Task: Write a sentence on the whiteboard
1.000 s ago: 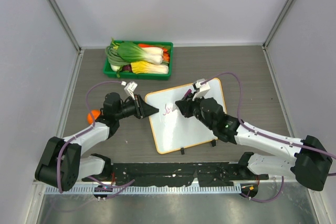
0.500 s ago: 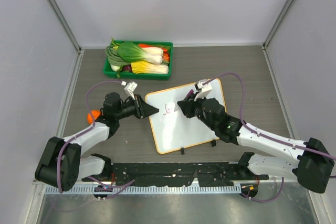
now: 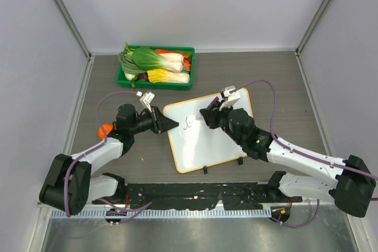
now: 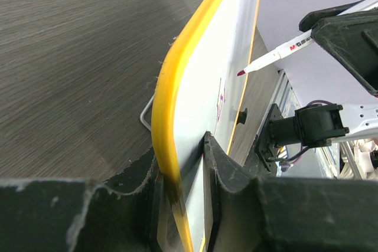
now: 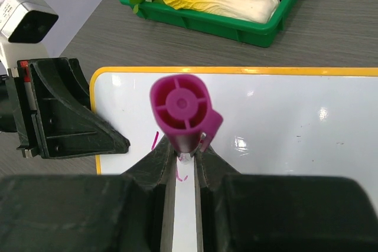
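The whiteboard (image 3: 209, 140) stands tilted on the table, white with an orange-yellow rim (image 4: 177, 75). My left gripper (image 3: 170, 124) is shut on the board's left edge, its jaws clamping rim and face (image 4: 180, 147). My right gripper (image 3: 207, 115) hovers over the board's upper left part, shut on a purple marker (image 5: 181, 109) whose cap end faces the wrist camera. In the left wrist view the marker (image 4: 276, 56) points its tip close to the board face. The sentence (image 3: 189, 123) is a few small pink strokes (image 5: 155, 140) near the left edge, partly hidden by the marker.
A green tray (image 3: 124, 78) of leafy vegetables sits at the far left, also seen in the right wrist view (image 5: 260, 32). A small orange object (image 3: 106, 129) lies beside the left arm. The board's two black feet (image 3: 205, 170) face the arm bases. Enclosure walls stand on three sides.
My right gripper has shifted slightly toward the far side of the board with the marker. The left gripper and the board have not moved.
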You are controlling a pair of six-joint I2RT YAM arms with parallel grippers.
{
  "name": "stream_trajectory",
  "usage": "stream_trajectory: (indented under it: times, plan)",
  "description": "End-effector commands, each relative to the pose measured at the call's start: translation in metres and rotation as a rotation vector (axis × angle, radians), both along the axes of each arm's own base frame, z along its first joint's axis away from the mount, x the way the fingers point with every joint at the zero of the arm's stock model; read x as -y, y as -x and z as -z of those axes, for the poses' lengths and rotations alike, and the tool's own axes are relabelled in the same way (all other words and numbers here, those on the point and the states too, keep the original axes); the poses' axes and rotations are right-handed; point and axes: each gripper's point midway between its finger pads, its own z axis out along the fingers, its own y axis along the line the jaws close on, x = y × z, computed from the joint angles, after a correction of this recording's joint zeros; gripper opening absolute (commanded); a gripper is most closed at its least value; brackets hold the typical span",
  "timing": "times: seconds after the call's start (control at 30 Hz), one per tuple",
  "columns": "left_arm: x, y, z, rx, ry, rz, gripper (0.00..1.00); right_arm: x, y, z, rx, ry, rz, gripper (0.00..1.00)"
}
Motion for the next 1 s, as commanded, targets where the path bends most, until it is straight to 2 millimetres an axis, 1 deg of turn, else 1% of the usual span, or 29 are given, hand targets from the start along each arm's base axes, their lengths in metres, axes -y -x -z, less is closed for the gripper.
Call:
stream_trajectory:
  times: [0.0,0.13,0.17,0.33,0.47,0.57,0.97]
  plan:
    - [-0.018,-0.007,0.042,0.024,-0.168,-0.068,0.00,-0.004,-0.012,-0.035,0.073,-0.064,0.032,0.01]
    - [-0.018,-0.007,0.042,0.024,-0.168,-0.069,0.00,-0.003,-0.013,-0.023,0.051,-0.043,0.040,0.01]
    - [-0.018,-0.007,0.042,0.024,-0.168,-0.069,0.00,-0.002,-0.013,-0.018,0.044,-0.030,0.042,0.01]
    - [-0.018,-0.007,0.042,0.024,-0.168,-0.069,0.00,-0.001,-0.010,-0.002,0.005,0.000,0.041,0.01]
    - [-0.018,-0.007,0.041,0.025,-0.167,-0.069,0.00,0.001,-0.005,0.007,-0.012,0.006,0.029,0.01]
    - [-0.019,-0.007,0.042,0.025,-0.169,-0.070,0.00,0.003,-0.003,0.010,-0.018,0.012,0.023,0.01]
    - [-0.018,-0.007,0.042,0.024,-0.169,-0.071,0.00,0.005,0.006,0.030,-0.073,0.036,-0.001,0.01]
